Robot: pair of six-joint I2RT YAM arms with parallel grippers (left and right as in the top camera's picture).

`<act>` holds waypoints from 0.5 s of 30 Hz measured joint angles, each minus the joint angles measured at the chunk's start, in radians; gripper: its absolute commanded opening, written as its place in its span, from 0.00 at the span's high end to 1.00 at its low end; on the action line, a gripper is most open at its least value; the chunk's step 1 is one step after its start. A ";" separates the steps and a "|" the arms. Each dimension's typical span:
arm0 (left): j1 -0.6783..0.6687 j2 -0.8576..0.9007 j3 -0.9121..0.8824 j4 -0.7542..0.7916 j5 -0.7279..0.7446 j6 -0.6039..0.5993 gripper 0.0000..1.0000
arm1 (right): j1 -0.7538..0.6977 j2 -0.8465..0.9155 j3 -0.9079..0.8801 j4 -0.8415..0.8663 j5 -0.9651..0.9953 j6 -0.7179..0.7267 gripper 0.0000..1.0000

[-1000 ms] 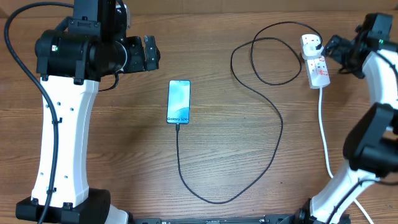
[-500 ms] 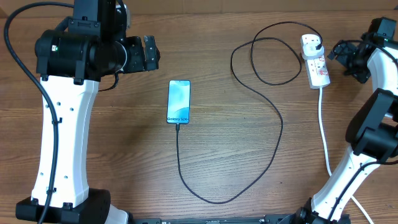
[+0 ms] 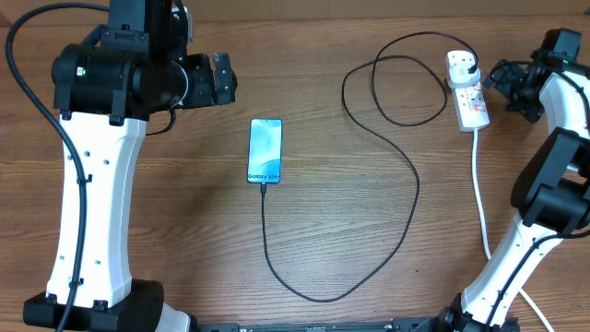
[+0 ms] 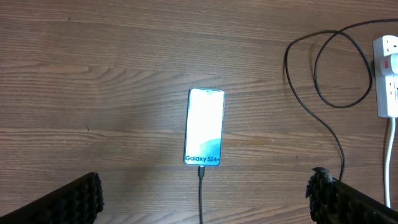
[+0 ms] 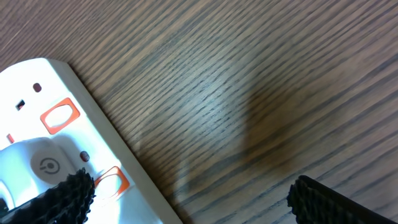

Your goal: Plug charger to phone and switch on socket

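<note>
On the table [image 3: 184,231], the socket [image 3: 469,97] lay just beside the right end effector [image 5: 193,202], its fingers spread wide and empty. The phone [image 3: 265,150] sat ahead of the left end effector [image 3: 226,80], likewise spread. The charger [image 3: 406,212] looked already connected to the phone. Switching on seemed the step in hand, which called for pressing a red switch [image 5: 60,116].

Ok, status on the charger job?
Left hand open, clear of phone. Right hand open at socket. Cable reaches phone's bottom edge, looks plugged. Nothing blocking.

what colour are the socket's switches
Orange-red switches on a white socket; the right wrist view shows them best.
</note>
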 measured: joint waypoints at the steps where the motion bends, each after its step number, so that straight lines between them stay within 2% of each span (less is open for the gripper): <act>1: 0.000 0.000 0.000 0.000 0.000 0.000 0.00 | 0.000 0.000 0.000 0.001 -0.004 0.000 0.00; 15: 0.000 0.000 0.000 0.000 0.000 0.000 0.00 | 0.001 0.027 0.000 -0.002 -0.043 0.000 0.00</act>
